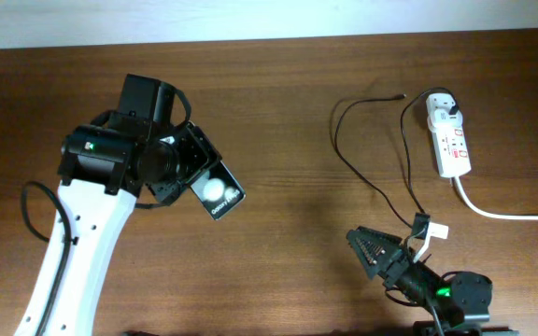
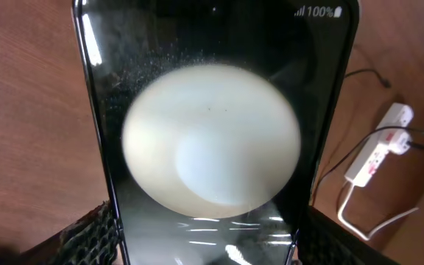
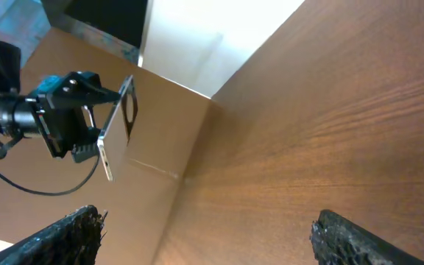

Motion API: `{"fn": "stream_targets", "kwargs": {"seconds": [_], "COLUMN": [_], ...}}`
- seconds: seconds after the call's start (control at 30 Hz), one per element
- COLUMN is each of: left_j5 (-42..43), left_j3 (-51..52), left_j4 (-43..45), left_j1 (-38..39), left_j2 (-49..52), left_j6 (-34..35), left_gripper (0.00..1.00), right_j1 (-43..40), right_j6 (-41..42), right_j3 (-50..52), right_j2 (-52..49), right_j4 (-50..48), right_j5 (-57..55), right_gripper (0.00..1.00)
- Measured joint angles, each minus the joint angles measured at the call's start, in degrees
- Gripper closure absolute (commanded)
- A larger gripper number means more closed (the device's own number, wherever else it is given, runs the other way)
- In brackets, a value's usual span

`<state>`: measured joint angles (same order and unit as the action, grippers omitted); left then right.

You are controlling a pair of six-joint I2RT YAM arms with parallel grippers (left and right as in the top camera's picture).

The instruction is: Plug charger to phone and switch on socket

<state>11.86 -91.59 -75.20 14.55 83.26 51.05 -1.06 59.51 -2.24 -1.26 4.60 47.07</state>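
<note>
My left gripper (image 1: 192, 180) is shut on the phone (image 1: 217, 192), a black glossy slab with a white round spot, and holds it above the table at the left. In the left wrist view the phone (image 2: 212, 110) fills the frame between the jaws (image 2: 205, 246) and reflects a bright lamp. The socket (image 1: 449, 140) lies at the far right with the charger's white plug adapter (image 1: 445, 105) in it. The black cable (image 1: 374, 183) loops across the table and its connector tip (image 1: 399, 96) lies free. My right gripper (image 1: 362, 246) is open and empty at the front right.
The socket's thick white cord (image 1: 498, 212) runs off to the right. A white camera bracket sits on my right arm. The right wrist view shows the open jaws (image 3: 205, 235) above bare wood and the held phone (image 3: 116, 136) edge-on. The socket also shows in the left wrist view (image 2: 377, 147).
</note>
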Motion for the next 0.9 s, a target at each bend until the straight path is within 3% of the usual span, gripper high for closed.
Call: {"fn": "stream_targets", "kwargs": {"seconds": [0.07, 0.2, 0.23, 0.37, 0.43, 0.53, 0.6, 0.7, 0.9], "left_j5": [0.2, 0.8, 1.7, 5.9, 8.0, 10.0, 11.6, 12.3, 12.0], "left_j3": [0.0, 0.2, 0.2, 0.2, 0.2, 0.2, 0.2, 0.2, 0.2], "left_j4": [0.9, 2.0, 2.4, 6.4, 8.5, 8.7, 8.7, 8.9, 8.8], "left_j1": [0.2, 1.2, 1.2, 1.8, 1.8, 1.8, 1.9, 2.4, 6.0], "left_j2": [0.0, 0.3, 1.0, 5.9, 7.0, 7.3, 7.3, 7.3, 7.3], "left_j6": [1.9, 4.3, 5.5, 7.8, 8.6, 9.5, 10.2, 10.4, 10.5], "left_gripper": [0.34, 0.34, 0.34, 0.34, 0.34, 0.34, 0.34, 0.33, 0.33], "right_j1": [0.0, 0.7, 3.1, 20.5, 30.8, 39.7, 44.6, 46.1, 46.2], "right_j6": [-1.7, -13.3, -16.5, -21.1, -20.9, -18.9, -17.4, -13.1, -10.8], "right_j3": [-5.2, -20.8, -25.3, -34.6, -35.1, -35.4, -35.7, -35.9, -35.8], "right_j2": [-5.6, -28.2, -34.4, -48.1, -52.1, -57.0, -62.1, -68.4, -70.2], "right_j4": [-0.3, 4.6, 7.0, 5.9, 0.4, -9.2, -16.8, -23.1, -25.3], "right_j5": [0.5, 2.9, 2.3, -8.2, -17.9, -31.9, -39.9, -44.0, -45.9], "right_gripper": [0.07, 0.07, 0.12, 0.14, 0.14, 0.15, 0.28, 0.37, 0.57]}}
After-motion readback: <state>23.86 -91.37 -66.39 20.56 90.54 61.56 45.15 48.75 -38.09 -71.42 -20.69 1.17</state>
